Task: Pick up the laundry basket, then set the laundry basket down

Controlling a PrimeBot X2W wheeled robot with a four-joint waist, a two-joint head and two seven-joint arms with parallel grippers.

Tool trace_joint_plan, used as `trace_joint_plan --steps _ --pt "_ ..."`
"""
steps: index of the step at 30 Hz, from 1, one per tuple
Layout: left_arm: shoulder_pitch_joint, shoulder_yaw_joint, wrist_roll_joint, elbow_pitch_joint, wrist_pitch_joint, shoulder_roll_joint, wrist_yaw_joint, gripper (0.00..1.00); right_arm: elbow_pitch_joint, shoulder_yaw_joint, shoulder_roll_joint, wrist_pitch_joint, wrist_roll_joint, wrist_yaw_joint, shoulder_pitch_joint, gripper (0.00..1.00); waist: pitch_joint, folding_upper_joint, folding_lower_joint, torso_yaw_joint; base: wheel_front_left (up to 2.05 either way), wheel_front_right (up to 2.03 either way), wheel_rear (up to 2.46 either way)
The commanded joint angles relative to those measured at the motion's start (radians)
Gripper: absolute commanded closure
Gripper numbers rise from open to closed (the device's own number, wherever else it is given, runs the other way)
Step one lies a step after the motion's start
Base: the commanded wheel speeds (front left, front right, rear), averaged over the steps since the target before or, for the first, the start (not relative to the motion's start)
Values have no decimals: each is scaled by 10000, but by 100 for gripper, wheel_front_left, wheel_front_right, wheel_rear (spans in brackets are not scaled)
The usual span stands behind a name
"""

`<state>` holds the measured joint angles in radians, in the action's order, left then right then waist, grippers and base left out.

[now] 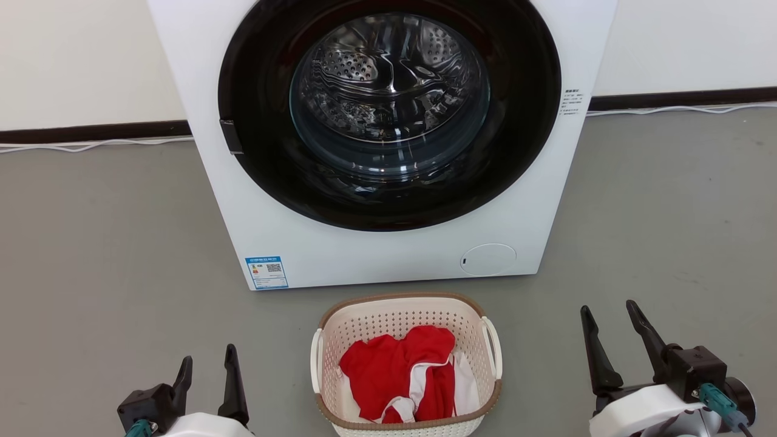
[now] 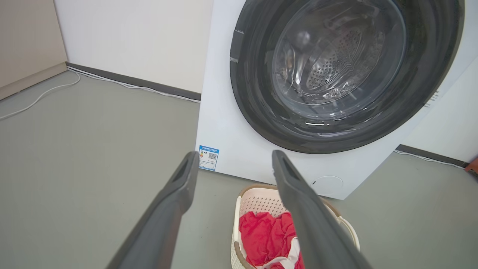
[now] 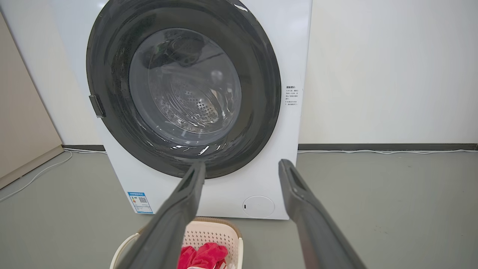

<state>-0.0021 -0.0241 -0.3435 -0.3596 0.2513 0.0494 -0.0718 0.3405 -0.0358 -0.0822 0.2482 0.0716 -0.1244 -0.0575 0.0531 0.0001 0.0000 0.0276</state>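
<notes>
1. The laundry basket point(image 1: 394, 317) stands on the grey floor point(image 1: 109, 243) at the bottom centre of the head view, just in front of the white washing machine point(image 1: 388, 261).
2. Red and white clothes point(image 1: 394, 370) lie inside it.
3. At the lower left, the left fingers point(image 1: 232, 382) are spread apart and empty, apart from the basket.
4. At the lower right, the right fingers point(image 1: 595, 352) are also spread and empty, well apart from the basket's right handle point(image 1: 493, 346).

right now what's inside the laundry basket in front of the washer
The cream-white perforated plastic laundry basket holds crumpled red-and-white clothing. It covers the basket's floor, so anything underneath cannot be seen.
</notes>
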Motion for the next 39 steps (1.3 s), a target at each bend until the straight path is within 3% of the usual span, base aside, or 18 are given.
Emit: trace_joint_plan --steps 1,2,3,11,16,39 --pt "-196 294 -5 205 105 56 -42 0 -200 226 -40 136 -19 -63 -148 0 2 -1 0 -11 0 0 0" --pt "-189 303 -60 211 105 54 -18 0 -203 223 -36 136 -13 -63 -143 0 5 -1 0 -21 0 0 0" --pt "7 11 -88 -35 -7 -13 16 100 36 2 6 -6 5 2 7 100 5 -1 0 -20 0 0 0" --pt "-29 133 -717 -204 -264 -41 120 100 243 -115 58 -285 765 6 -42 100 -2 -1 22 -35 0 0 0" --pt "-50 163 -1229 -129 -388 -39 200 100 161 -108 69 -399 1399 3 -26 100 -41 -1 1 -45 0 0 0" --pt "-239 385 -3544 149 -1024 -29 569 100 -102 -205 120 -1012 4233 -11 -95 100 -150 -1 0 -92 0 0 0"
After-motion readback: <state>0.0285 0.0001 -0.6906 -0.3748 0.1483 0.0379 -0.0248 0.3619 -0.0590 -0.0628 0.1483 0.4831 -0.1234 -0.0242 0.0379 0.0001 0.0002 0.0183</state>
